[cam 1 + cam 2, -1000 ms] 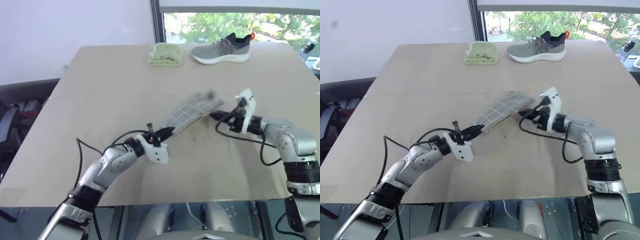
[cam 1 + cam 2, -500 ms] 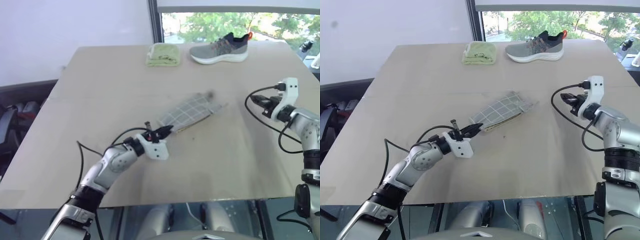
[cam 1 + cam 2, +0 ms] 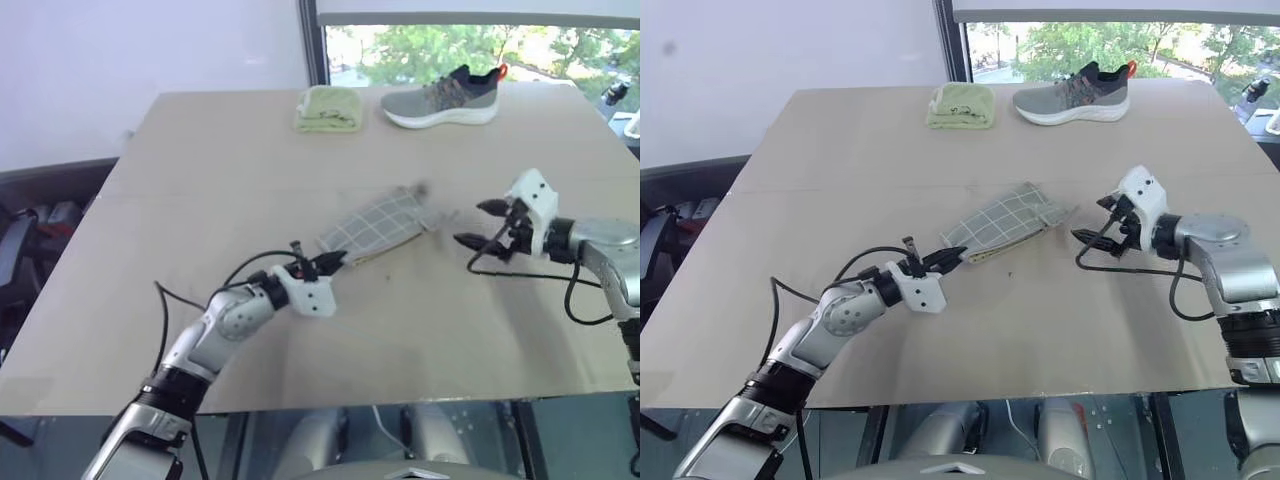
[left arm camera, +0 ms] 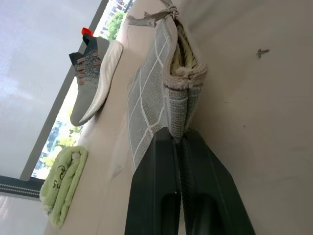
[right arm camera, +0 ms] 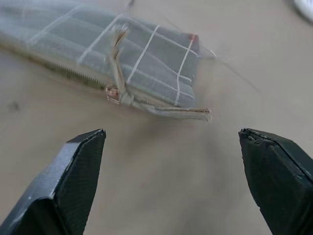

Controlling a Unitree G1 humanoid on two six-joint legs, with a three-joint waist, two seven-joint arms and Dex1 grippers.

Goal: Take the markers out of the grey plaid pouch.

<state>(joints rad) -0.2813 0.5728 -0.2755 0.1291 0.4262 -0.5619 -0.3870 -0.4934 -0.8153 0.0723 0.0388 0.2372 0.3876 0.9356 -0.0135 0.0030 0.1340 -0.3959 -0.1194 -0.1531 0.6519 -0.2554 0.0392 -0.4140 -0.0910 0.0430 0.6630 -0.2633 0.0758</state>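
The grey plaid pouch (image 3: 380,224) lies slantwise in the middle of the table. My left gripper (image 3: 335,262) is shut on its near left end, and the left wrist view has the black fingers (image 4: 156,186) pinching the fabric edge below the tan lining (image 4: 183,54). To the right of the pouch's far end hovers my right gripper (image 3: 472,224), wide open and holding nothing. Through its wrist view the pouch (image 5: 112,49) and its zip pull (image 5: 117,93) sit ahead of the spread fingers (image 5: 73,171). The markers are hidden.
A grey sneaker (image 3: 440,98) and a folded yellow-green cloth (image 3: 330,108) rest at the table's far edge. A black cable loops from the right wrist (image 3: 520,262) just above the tabletop. Bare table (image 3: 420,330) lies in front of the pouch.
My right gripper, shut at the pouch's far end, swung off to the right, came back beside the pouch and opened wide. The left gripper kept its hold in place.
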